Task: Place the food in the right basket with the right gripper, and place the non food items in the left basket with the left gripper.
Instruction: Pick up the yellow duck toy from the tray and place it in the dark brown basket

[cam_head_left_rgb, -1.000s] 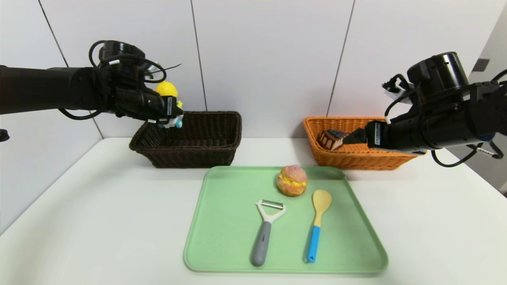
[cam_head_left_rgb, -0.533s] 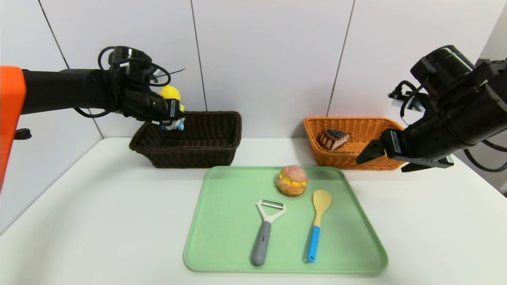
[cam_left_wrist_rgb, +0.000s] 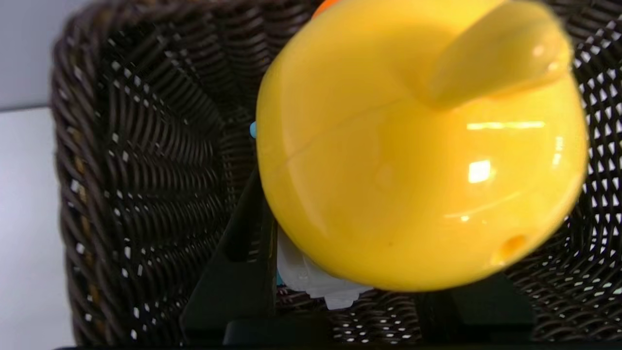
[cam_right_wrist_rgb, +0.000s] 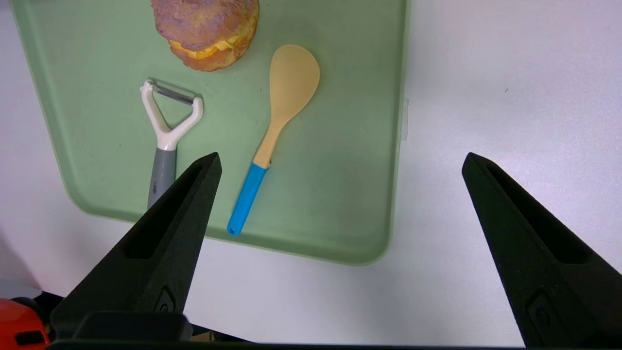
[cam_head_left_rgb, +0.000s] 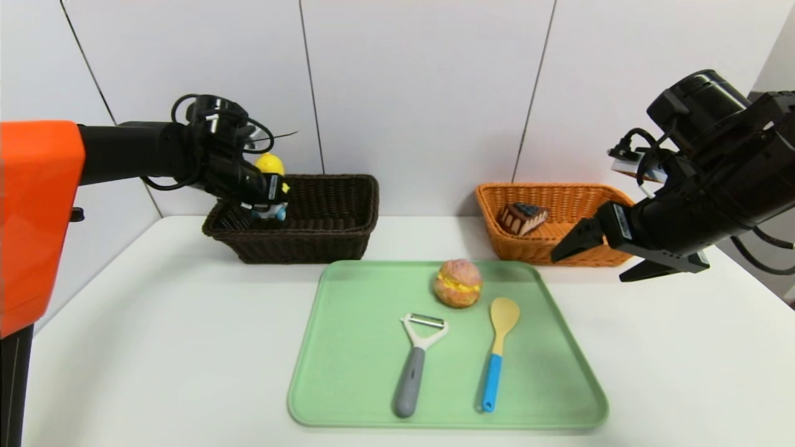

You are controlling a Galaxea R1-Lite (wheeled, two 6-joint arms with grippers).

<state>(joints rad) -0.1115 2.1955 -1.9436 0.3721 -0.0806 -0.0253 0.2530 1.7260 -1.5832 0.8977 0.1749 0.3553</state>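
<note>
Three items are left on the green tray (cam_head_left_rgb: 323, 372): the peeler (cam_head_left_rgb: 415, 359) and spoon (cam_head_left_rgb: 497, 351) toward its near edge, the cream puff (cam_head_left_rgb: 458, 283) by its far edge. Bare tabletop (cam_head_left_rgb: 155, 347) is seen around the tray. The right gripper (cam_head_left_rgb: 605, 251), spread wide, has been drawn back before the orange basket (cam_head_left_rgb: 546, 248), where the cake slice (cam_head_left_rgb: 523, 217) lies. The left gripper (cam_head_left_rgb: 264, 192), pinching the duck toy (cam_head_left_rgb: 270, 165), has been lowered into the dark basket (cam_head_left_rgb: 310, 242).

No readable text, brand, number or sign appears in any view. Small white labels sit on the left gripper (cam_head_left_rgb: 273, 189), at the left of the head view, and the right gripper (cam_head_left_rgb: 596, 257), at the right, but their print is too small to read.
</note>
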